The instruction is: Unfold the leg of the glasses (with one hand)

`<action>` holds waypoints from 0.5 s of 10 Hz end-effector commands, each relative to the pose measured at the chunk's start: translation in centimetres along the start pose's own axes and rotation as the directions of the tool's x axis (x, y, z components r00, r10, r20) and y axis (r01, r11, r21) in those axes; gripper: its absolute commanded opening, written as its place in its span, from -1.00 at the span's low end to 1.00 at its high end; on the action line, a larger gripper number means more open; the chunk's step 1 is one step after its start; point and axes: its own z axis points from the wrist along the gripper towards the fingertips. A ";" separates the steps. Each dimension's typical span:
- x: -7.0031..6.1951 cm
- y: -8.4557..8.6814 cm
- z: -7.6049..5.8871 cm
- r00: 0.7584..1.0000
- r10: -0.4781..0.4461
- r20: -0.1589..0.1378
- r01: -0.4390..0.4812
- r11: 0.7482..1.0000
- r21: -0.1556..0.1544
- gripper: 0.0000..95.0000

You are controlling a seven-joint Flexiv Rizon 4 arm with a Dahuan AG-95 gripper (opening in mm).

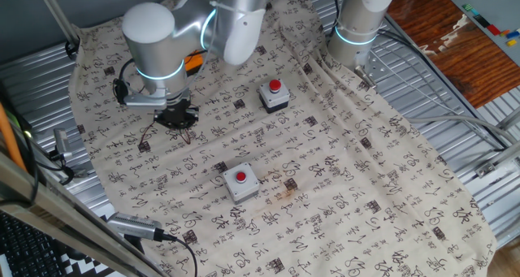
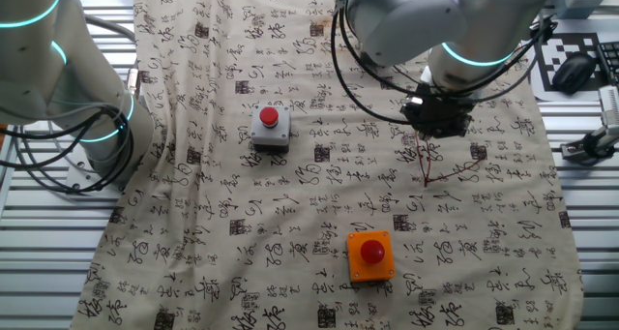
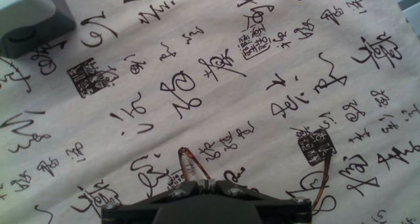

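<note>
The glasses [image 2: 448, 174] are a thin reddish-brown wire frame lying on the cloth printed with black characters, right under my gripper [image 2: 437, 129]. In the hand view one slim temple [image 3: 191, 163] runs from the cloth up into the narrow slit between my fingertips, and a curved lens rim [image 3: 323, 188] shows to the right. My gripper [image 3: 211, 182] is shut on that temple, low over the cloth. In one fixed view the gripper [image 1: 176, 117] hides most of the frame.
Two grey boxes with red buttons [image 1: 274, 96] [image 1: 240, 181] stand on the cloth, and an orange button box [image 2: 370, 255] lies nearer one edge. A second arm's base [image 1: 357, 25] stands at the cloth's far side. A grey box corner [image 3: 29, 17] shows in the hand view.
</note>
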 end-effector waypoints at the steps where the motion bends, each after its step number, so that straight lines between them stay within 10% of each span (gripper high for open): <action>1: 0.1 0.1 0.2 1.000 -0.001 0.000 0.001 1.000 0.002 -1.00; 5: 0.4 0.9 0.5 1.000 0.005 0.004 -0.005 1.000 0.006 -1.00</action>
